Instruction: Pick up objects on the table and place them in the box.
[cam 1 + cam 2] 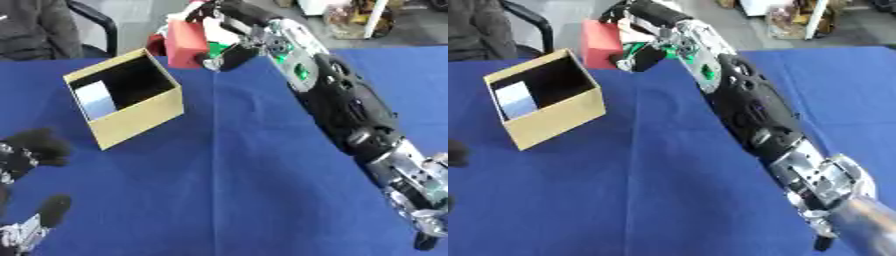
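In the box (140, 112), a pale block (94, 99)

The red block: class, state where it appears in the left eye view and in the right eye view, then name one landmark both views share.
Left eye view: the red block sits top centre, held in the right hand, just right of the box's far corner.
Right eye view: upper left, above the box's right corner.
Shared landmark: the open cardboard box on the blue cloth.

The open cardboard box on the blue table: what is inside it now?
Inside the tan cardboard box a pale blue-white rectangular object leans against the left inner wall. The rest looks dark; the near wall covers part of the floor, so more could be hidden there.
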### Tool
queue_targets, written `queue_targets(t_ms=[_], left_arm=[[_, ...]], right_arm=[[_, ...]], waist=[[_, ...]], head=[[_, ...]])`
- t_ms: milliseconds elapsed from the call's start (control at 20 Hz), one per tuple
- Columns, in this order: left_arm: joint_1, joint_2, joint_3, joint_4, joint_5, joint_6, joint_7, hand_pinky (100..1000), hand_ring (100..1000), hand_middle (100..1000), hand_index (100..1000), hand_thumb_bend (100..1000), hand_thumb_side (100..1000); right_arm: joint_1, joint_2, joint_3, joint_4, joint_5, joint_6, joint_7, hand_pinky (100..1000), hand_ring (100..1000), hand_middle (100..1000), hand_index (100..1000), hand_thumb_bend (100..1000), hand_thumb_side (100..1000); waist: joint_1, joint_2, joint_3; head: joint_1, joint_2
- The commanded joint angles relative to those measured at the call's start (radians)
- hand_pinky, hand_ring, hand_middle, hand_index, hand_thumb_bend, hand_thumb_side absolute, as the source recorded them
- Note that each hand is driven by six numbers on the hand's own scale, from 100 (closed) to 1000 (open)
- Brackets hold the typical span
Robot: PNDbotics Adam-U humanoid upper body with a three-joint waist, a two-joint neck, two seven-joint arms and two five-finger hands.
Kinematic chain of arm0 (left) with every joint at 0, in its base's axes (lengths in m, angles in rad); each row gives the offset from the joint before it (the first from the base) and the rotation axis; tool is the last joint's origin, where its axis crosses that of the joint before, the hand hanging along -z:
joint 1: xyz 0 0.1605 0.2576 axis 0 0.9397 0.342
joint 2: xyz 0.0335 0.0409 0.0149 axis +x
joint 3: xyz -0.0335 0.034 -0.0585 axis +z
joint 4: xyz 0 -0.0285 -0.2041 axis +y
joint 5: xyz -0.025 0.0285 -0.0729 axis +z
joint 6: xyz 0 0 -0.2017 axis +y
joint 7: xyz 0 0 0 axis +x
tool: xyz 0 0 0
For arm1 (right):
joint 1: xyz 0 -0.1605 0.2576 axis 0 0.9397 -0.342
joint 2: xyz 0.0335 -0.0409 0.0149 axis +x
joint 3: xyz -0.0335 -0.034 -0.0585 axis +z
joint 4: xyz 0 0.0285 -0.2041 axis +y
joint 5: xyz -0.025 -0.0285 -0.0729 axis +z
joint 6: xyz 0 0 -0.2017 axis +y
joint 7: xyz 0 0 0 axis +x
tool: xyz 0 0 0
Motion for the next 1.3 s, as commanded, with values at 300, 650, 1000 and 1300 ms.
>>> queue_targets(t_ms=[300,650,1000,1300], left_arm=[[-0.019,0.007,-0.003,-0.017,0.008,-0.002,-0.007,692,722,670,862,499,455],[-0.024,0.003,-0.002,-0.019,0.012,0.0,-0.006,692,721,669,862,500,456],[-0.024,0.003,-0.001,-0.019,0.011,0.001,-0.004,692,721,668,862,498,457],[-0.02,0.004,0.004,-0.018,0.007,0.002,0.001,691,720,668,861,498,455]], right_arm=[[-0.046,0.06,0.018,0.038,0.148,0.045,-0.069,836,853,512,849,177,275],[-0.04,0.097,0.01,0.135,0.253,0.06,-0.125,842,866,652,948,261,338],[-0.039,0.099,0.012,0.122,0.287,0.065,-0.172,876,927,961,1000,441,414],[-0.031,0.089,0.014,0.072,0.209,0.076,-0.201,855,915,897,1000,383,422]], waist=[[0.0,-0.013,0.045],[0.0,-0.003,0.058],[-0.001,-0.004,0.055],[-0.003,-0.009,0.037]], head=[[-0.022,-0.007],[-0.023,-0.012],[-0.021,-0.014],[-0.004,-0.016]])
